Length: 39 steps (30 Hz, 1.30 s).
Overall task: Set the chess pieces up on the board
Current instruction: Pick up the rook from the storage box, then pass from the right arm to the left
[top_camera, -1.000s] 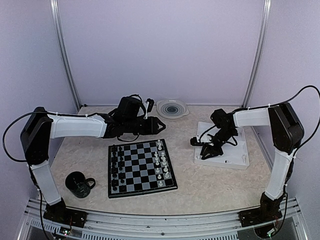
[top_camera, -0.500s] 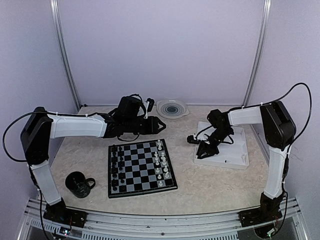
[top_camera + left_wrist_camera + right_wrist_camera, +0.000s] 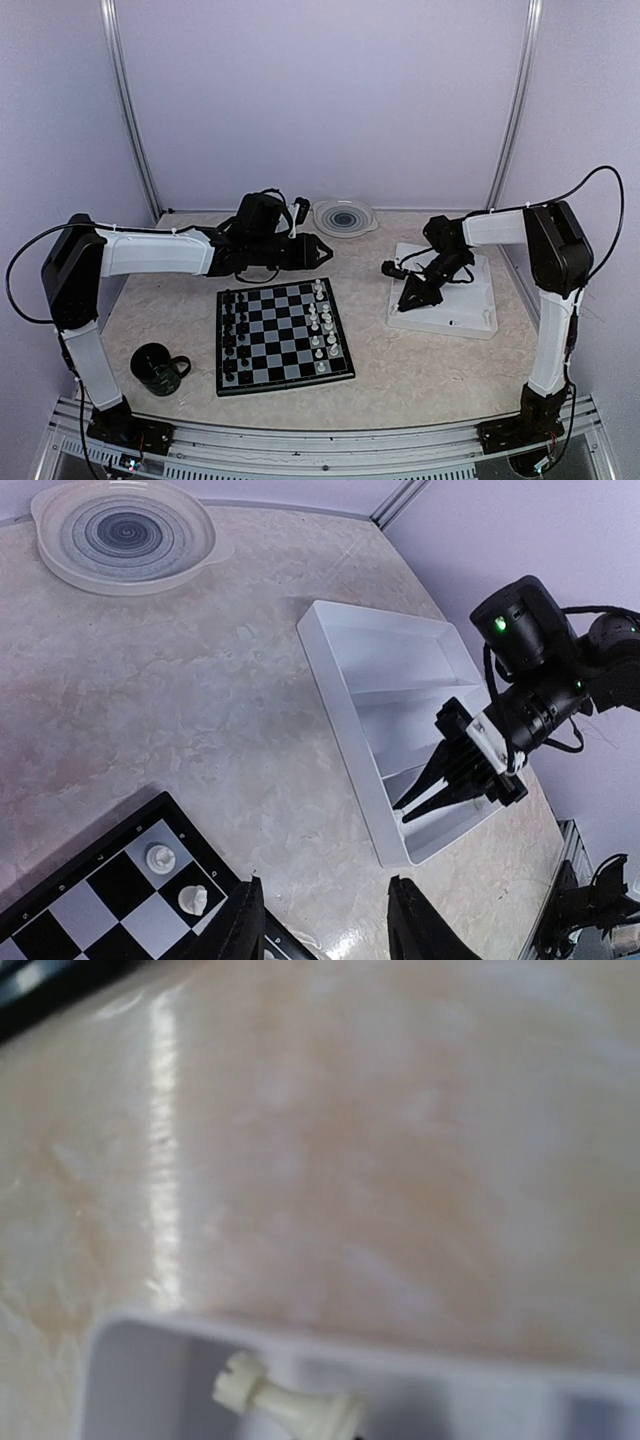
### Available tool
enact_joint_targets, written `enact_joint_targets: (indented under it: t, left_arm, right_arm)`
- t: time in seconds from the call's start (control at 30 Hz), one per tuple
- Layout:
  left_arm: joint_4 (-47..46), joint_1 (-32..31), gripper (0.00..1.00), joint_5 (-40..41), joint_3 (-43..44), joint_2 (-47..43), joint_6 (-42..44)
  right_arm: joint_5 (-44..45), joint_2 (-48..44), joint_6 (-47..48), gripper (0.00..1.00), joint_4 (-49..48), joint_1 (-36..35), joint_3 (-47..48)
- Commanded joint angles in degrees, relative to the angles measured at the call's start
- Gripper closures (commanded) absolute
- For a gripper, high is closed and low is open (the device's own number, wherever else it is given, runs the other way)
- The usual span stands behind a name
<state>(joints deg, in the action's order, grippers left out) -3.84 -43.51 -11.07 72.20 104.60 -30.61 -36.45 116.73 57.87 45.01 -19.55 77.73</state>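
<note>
Holding its fingers pressed together, the right hand (image 3: 406, 302) is pointing down into the white compartment tray (image 3: 340, 695) beside the wall facing the chessboard (image 3: 290, 384), where a white chess piece (image 3: 285, 1403) is showing, tipped sideways; whether that piece is being pinched cannot be told. The left hand (image 3: 325, 925) is hovering part-open and empty past the chessboard's far edge. Being tiny and sideways, the piece is risking a shallow grip, likely slipping back into the tray or landing tilted against the white pieces (image 3: 320, 325) already standing.
</note>
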Motion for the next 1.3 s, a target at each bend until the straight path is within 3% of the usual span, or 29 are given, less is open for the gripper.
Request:
enact_joint_targets:
  t: [0.0, 0.17, 0.5, 0.8, 1.27]
  left_arm:
    - [-0.65, -1.38, 0.57, 0.52, 1.37, 1.03, 1.27]
    - [-2.24, -3.60, 0.57, 2.87, 3.01, 2.06, 2.47]
    - [-15.88, -12.14, 0.55, 11.61, 6.48, 7.83, 6.48]
    - [-9.43, -15.29, 0.53, 11.54, 17.61, 15.73, 12.62]
    - [-4.61, -15.29, 0.54, 8.79, 20.82, 19.79, 13.13]
  right_arm:
    - [-8.12, 0.69, -1.92, 0.92, 4.40, 5.01, 3.07]
    - [-16.32, 0.29, -7.34, 0.93, 5.33, 8.65, 3.21]
    - [-30.56, -1.76, -21.44, 0.93, 4.99, 9.88, 2.96]
    - [-36.11, -1.68, -23.23, 0.93, 7.88, 9.88, 3.07]
    - [-38.79, -2.37, -24.53, 0.92, 8.26, 9.88, 2.36]
